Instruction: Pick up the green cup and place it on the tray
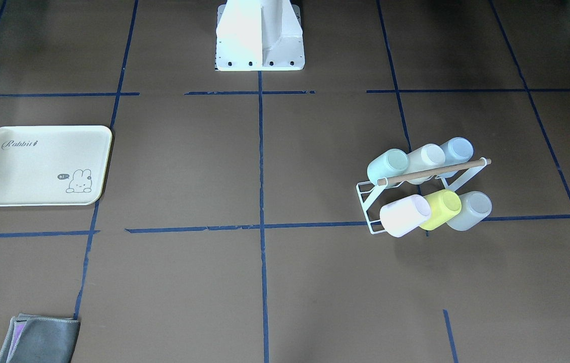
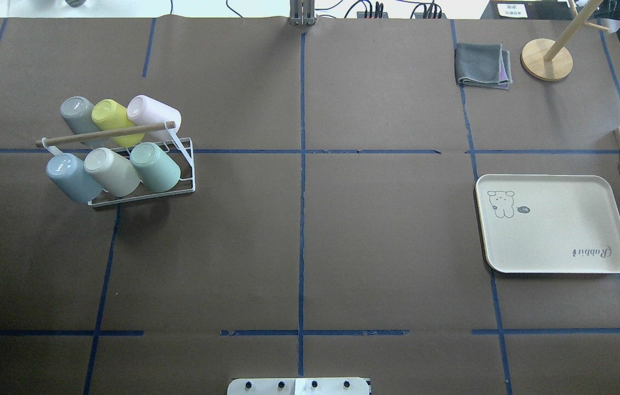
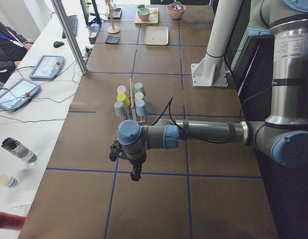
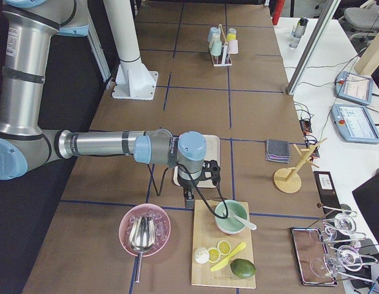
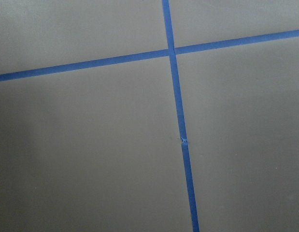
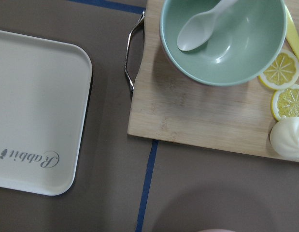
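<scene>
The green cup [image 2: 155, 166] hangs tilted on a white wire rack [image 2: 185, 164] at the table's left, next to a cream cup and a pale blue cup; it also shows in the front view [image 1: 388, 166]. The cream tray [image 2: 554, 225] lies bare at the right and shows in the right wrist view [image 6: 33, 111]. My left gripper [image 3: 136, 175] hovers over bare table well short of the rack, seen only in the left side view. My right gripper [image 4: 188, 199] hangs between the tray and a cutting board, seen only in the right side view. I cannot tell whether either is open or shut.
The rack also holds yellow [image 2: 108, 114], pink and grey cups. A wooden cutting board [image 6: 197, 111] with a green bowl and lemon slices lies beside the tray. A grey cloth [image 2: 483, 66] and a wooden stand [image 2: 547, 57] sit far right. A pink bowl [image 4: 144, 229] is near the board.
</scene>
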`<state>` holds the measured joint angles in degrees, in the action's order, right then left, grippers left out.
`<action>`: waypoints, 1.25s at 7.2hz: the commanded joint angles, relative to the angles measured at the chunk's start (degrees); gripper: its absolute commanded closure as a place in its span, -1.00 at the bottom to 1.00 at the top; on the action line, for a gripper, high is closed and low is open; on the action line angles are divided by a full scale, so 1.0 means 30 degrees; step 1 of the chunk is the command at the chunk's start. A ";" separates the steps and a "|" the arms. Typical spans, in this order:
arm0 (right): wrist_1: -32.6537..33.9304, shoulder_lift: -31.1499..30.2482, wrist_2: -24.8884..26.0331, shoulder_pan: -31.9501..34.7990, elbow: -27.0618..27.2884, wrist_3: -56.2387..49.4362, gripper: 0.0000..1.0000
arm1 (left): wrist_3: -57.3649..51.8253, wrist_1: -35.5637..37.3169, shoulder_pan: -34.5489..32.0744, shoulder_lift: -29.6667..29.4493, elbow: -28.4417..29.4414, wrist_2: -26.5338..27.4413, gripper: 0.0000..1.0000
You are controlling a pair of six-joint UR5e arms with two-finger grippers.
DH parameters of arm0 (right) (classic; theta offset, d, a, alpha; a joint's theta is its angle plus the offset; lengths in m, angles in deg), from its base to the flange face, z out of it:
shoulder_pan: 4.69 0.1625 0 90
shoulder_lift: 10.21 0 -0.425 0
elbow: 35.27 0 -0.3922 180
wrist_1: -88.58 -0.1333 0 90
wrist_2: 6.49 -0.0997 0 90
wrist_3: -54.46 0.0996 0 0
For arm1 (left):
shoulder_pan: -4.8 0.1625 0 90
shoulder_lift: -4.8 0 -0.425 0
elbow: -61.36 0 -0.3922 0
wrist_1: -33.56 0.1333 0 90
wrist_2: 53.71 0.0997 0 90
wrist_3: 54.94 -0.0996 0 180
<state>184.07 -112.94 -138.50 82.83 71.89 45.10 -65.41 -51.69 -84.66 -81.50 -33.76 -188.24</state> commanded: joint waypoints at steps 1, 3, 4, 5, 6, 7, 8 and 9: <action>-0.1382 0.0056 -0.0376 -0.0778 -0.0645 0.0827 -1.00 | 0.0003 -0.0002 0.0028 -0.0002 0.0007 -0.0009 -1.00; -0.7154 0.0025 -0.1433 -0.2213 -0.3418 0.4999 -0.99 | -0.0026 -0.0002 0.0028 -0.0002 0.0007 -0.0038 -1.00; -1.0962 0.0025 -0.1376 -0.3351 -0.4798 0.8359 -0.99 | 0.0003 -0.0002 0.0057 -0.0002 0.0007 -0.0038 -1.00; -1.4422 0.0025 -0.1260 -0.4725 -0.5537 1.2163 -0.99 | 0.0003 -0.0002 0.0086 -0.0002 0.0007 -0.0039 -1.00; -1.6690 0.0025 -0.0881 -0.6131 -0.6211 1.4405 -0.96 | 0.0003 -0.0002 0.0086 -0.0002 0.0007 -0.0039 -1.00; -1.7351 0.0054 -0.0095 -0.6929 -0.6508 1.5211 -0.86 | -0.0026 -0.0002 0.0086 -0.0002 0.0007 -0.0039 -1.00; -1.7415 0.0142 -0.0029 -0.7227 -0.6540 1.5451 -0.75 | 0.0003 -0.0002 0.0086 -0.0002 0.0007 -0.0039 -1.00; -1.7387 0.0201 -0.0028 -0.7665 -0.6569 1.5453 -0.58 | 0.0003 -0.0002 0.0086 -0.0002 0.0007 -0.0039 -1.00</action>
<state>132.60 -112.57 -138.98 61.61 52.51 90.48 -65.42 -51.69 -84.41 -81.51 -33.74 -188.36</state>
